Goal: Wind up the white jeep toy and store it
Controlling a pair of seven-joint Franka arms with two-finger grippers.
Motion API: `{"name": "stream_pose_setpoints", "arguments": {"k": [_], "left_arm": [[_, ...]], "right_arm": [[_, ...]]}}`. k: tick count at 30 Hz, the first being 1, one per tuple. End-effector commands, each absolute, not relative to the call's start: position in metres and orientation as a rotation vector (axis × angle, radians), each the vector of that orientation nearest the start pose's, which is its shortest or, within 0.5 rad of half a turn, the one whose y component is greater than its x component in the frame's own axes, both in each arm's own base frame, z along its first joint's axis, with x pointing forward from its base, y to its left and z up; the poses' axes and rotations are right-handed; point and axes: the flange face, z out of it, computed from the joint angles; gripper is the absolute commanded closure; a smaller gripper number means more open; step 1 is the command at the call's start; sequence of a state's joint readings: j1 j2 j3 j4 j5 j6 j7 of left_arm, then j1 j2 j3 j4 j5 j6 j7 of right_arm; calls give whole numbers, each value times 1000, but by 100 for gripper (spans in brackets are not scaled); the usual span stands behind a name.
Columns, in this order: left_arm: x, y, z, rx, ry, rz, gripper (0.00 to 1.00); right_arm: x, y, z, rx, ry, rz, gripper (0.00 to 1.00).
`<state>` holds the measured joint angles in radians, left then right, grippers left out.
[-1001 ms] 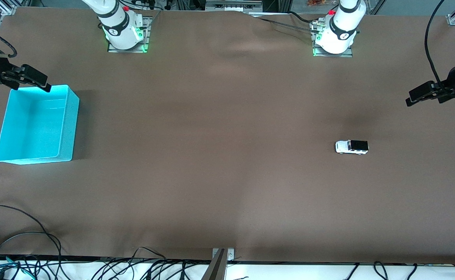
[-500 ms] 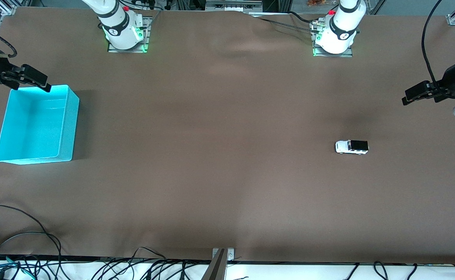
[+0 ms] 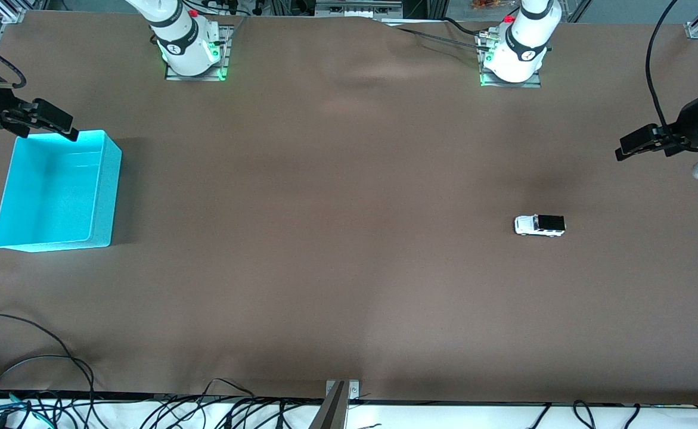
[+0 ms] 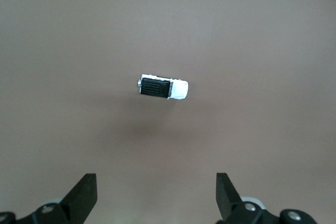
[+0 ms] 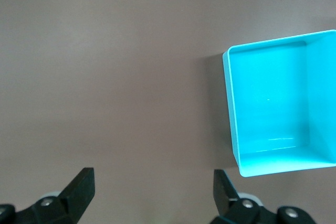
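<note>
Table: a wide flat table under a brown cloth [image 3: 349, 238] carried everything, with the 2 arm bases along one long edge.
Bin: an open rectangular turquoise plastic bin [image 3: 105, 196] sat at the right arm's end of the table, close to that short edge, with nothing visible inside.
Right gripper: the black 2-finger right gripper [image 3: 56, 122] hung over the bin's corner toward the bases, fingers spread wide, holding nothing.
Left gripper: the black 2-finger left gripper [image 3: 635, 146] hung over the bare cloth near the left arm's end of the table, fingers spread wide, holding nothing.
Toy: the small boxy white jeep toy with a black roof [image 3: 539, 225] stood on its wheels toward the left arm's end of the table, well apart from the bin, roughly midway between the long edges.
</note>
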<state>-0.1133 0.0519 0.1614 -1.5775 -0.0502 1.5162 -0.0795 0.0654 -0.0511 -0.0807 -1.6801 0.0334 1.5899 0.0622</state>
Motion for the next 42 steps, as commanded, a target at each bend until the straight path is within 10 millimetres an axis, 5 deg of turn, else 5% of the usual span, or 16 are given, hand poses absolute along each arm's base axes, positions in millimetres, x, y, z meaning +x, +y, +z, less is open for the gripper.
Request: {"name": "stream_pose_setpoints", "arguments": {"k": [1,42], "left_arm": [[561,19,586,-3196,-172,198,0],[566,24,586,-3186,-183,153,0]], "right_arm": [[538,-6,609,-3093,103,58,0],[539,-6,612,-3093,103,49,0]]}}
